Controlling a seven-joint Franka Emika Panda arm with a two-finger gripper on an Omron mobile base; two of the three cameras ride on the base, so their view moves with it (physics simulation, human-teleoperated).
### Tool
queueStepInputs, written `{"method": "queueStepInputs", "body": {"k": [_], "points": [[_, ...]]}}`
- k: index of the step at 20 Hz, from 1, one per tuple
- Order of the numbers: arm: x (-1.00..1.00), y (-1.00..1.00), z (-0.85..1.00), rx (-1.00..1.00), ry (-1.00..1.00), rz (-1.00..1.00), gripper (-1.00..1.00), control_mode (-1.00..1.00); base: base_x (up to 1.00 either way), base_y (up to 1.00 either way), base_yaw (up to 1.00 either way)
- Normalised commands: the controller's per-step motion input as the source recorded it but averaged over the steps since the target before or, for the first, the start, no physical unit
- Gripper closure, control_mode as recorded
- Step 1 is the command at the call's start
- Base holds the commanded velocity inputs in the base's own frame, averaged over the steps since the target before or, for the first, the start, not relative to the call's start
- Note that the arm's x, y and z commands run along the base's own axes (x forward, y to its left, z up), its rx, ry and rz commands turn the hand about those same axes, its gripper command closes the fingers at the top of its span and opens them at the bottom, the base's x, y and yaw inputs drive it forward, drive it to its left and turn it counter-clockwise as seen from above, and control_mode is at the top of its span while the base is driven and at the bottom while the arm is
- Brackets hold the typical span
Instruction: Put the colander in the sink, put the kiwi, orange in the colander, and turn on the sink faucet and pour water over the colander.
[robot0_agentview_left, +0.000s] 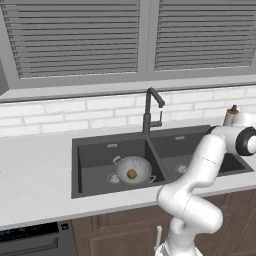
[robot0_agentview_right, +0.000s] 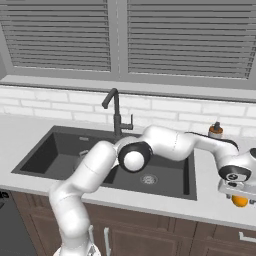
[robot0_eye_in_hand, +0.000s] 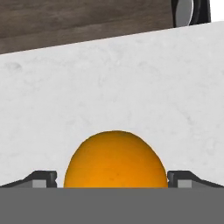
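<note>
orange (robot0_eye_in_hand: 115, 159): sits on the pale stone counter (robot0_eye_in_hand: 109, 87) to the right of the sink, close to the counter's front edge. In the hand view it lies squarely between the two dark finger tips, one on each side, with a little bare space left at either flank.
gripper (robot0_eye_in_hand: 112, 179): spread about as wide as it goes and holding nothing. The wide stance looks chosen so the fruit fits between the fingers before any squeeze. In the right base view the hand hangs straight over the orange (robot0_agentview_right: 240, 201), which peeks out just under it.
colander (robot0_agentview_left: 134, 169): stands upright in the left basin of the sink (robot0_agentview_left: 90, 145), to the right of that basin's drain, so that step looks done. Placed there, it sits within the likely swing of the spout and lets water run off below.
kiwi (robot0_agentview_left: 131, 174): a small brownish fruit rests at the bottom of the colander, so one of the two fruits seems to be in already.
sink faucet (robot0_agentview_left: 151, 110): rises behind the divider between the sink's basins, spout angled toward the right basin; no water can be seen running.
soap bottle (robot0_agentview_right: 215, 130): stands at the back of the counter, right of the sink, well apart from the orange.
step in hand: most likely closing on the orange, then carrying it left to the colander.
</note>
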Motion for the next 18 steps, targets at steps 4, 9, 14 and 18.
{"method": "queueStepInputs", "body": {"k": [4, 9, 14, 18], "points": [[-0.06, 0.00, -0.29, 0.00, 0.00, 0.00, -1.00, -1.00, 0.00, 0.00, 0.00], [0.06, 0.04, -0.50, -0.01, 0.05, 0.00, 1.00, -1.00, 0.00, 0.00, 0.00], [0.02, 0.00, -0.56, 0.00, 0.01, 0.01, 1.00, -1.00, 0.00, 0.00, 0.00], [-0.36, 0.11, -0.20, 0.08, -0.12, 0.20, 1.00, -1.00, 0.00, 0.00, 0.00]]}}
